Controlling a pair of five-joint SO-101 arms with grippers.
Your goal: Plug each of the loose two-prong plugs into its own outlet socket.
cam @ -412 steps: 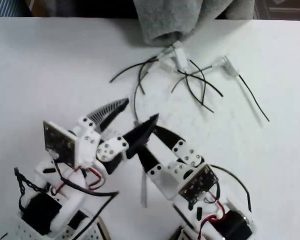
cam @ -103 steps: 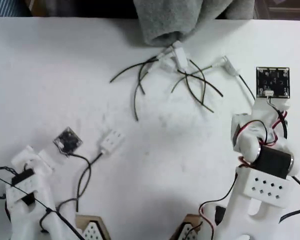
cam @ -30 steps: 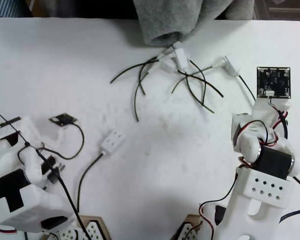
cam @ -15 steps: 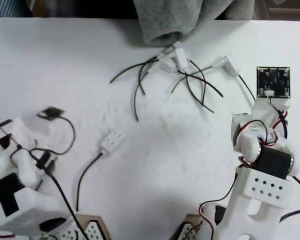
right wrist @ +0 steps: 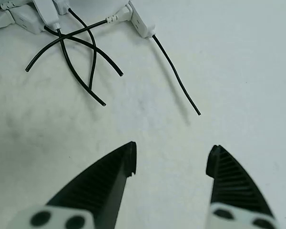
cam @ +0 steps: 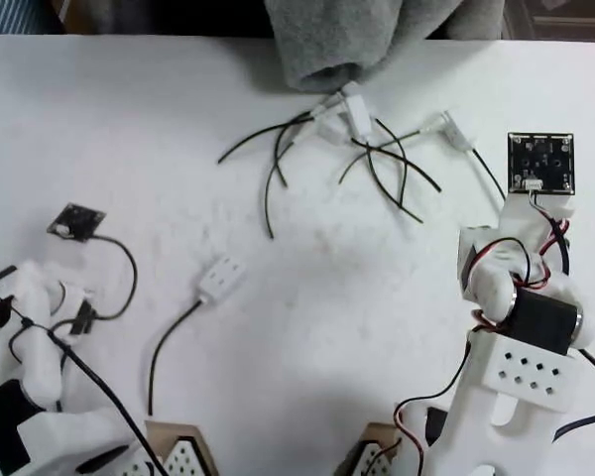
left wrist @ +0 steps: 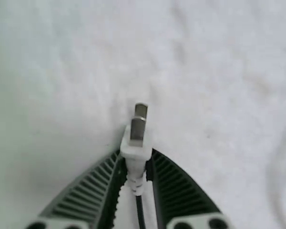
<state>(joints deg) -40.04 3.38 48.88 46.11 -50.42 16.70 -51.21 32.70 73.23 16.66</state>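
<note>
the left end effector (left wrist: 135,162) is clenched on a white two-prong plug (left wrist: 137,138). its ribbed fingers pinch the plug's body from both sides, and the two metal prongs stick out past the fingertips over the white table (left wrist: 219,71). a thin black cord runs back from the plug between the fingers. that arm sits at the near left corner, and a white outlet socket (cam: 221,279) lies flat off to its right, its black cord trailing toward the near edge. the right end effector (right wrist: 172,153) hangs released, fingers wide apart. beyond it a white plug (right wrist: 139,21) already in its socket lies beside a tangle of plugs already in sockets and crossed cords, near a grey cloth (cam: 347,40).
</note>
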